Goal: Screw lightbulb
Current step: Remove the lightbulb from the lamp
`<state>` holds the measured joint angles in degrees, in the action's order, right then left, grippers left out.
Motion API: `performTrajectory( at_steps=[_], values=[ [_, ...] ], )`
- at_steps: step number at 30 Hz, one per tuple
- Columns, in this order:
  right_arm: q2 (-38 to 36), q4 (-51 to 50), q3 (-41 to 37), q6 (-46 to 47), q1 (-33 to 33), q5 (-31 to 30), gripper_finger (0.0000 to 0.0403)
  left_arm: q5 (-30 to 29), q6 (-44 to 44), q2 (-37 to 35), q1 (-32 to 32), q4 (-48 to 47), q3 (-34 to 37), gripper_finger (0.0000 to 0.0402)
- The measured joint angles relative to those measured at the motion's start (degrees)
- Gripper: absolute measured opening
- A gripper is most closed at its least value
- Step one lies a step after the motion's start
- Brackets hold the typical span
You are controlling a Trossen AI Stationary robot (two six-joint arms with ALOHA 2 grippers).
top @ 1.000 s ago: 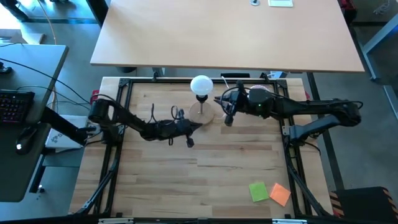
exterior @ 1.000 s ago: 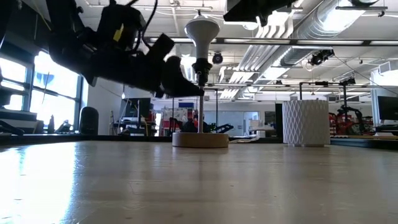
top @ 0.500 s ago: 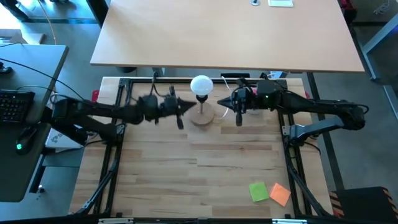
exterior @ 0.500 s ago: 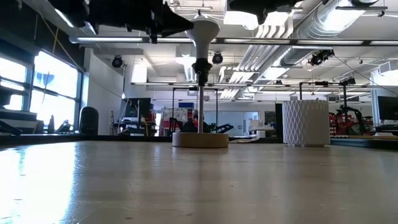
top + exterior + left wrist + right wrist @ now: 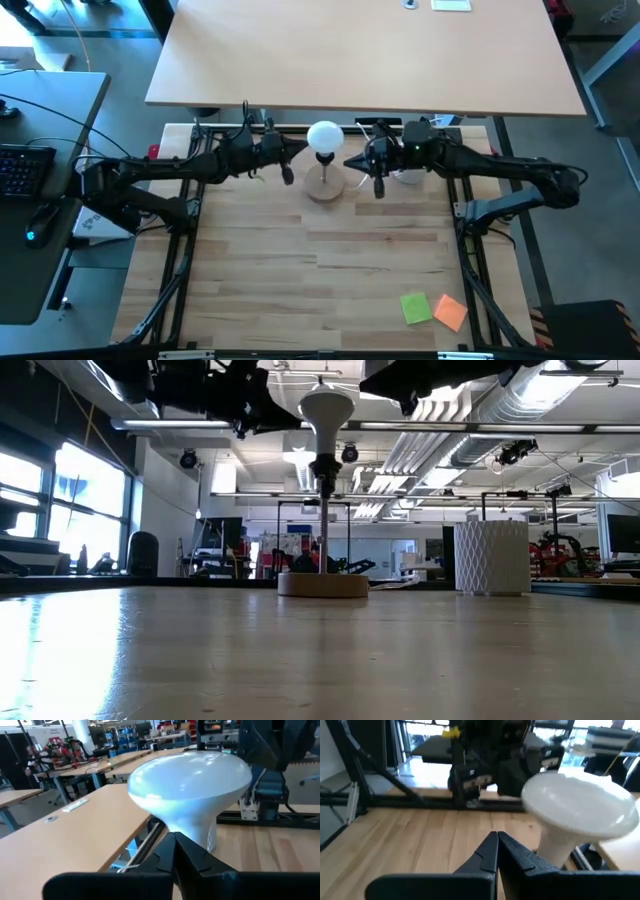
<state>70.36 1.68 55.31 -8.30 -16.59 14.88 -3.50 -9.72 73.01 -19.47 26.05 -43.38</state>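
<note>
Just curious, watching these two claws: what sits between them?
From above, the lightbulb, standing on the wooden lamp base, sits between the shut left gripper and shut right gripper. Neither holds it.

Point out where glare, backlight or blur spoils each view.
Low view: bright windows and ceiling lights leave both arms dark silhouettes, with sheen on the table. Left wrist view: the lightbulb shows a bluish highlight. Right wrist view: the background is washed out and the other arm blurred. High view: evenly lit, bulb nearly overexposed.
</note>
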Motion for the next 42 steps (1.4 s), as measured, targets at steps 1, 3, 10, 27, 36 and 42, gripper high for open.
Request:
performTrajectory(
  at_steps=[1,3,10,27,36,42],
  values=[
    [-0.1,-0.3,0.0,-0.1,-0.3,0.2,0.0000,0.0,0.0,0.0,-0.1,-0.5,0.0,0.0000],
    [-0.1,-1.3,0.0,-0.3,-0.8,0.6,0.0000,0.0,0.0,-0.5,-0.5,-2.0,0.0,0.0000],
    [-1.4,7.4,-8.1,0.6,-2.2,2.9,0.0000,-0.2,-0.9,-5.1,-1.6,-6.8,0.0,0.0000],
    [-3.7,23.7,-14.5,6.1,-6.5,7.2,0.0000,20.9,6.7,-2.9,-10.3,1.1,0.0,0.0000],
    [1.7,26.5,-10.1,9.5,-9.7,17.4,0.0000,22.3,8.8,0.6,-10.7,7.7,0.0,0.0000],
    [6.8,26.7,-7.1,9.6,-9.7,19.0,0.0000,22.6,9.7,2.1,-10.7,10.2,0.0,0.0000]
  ],
)
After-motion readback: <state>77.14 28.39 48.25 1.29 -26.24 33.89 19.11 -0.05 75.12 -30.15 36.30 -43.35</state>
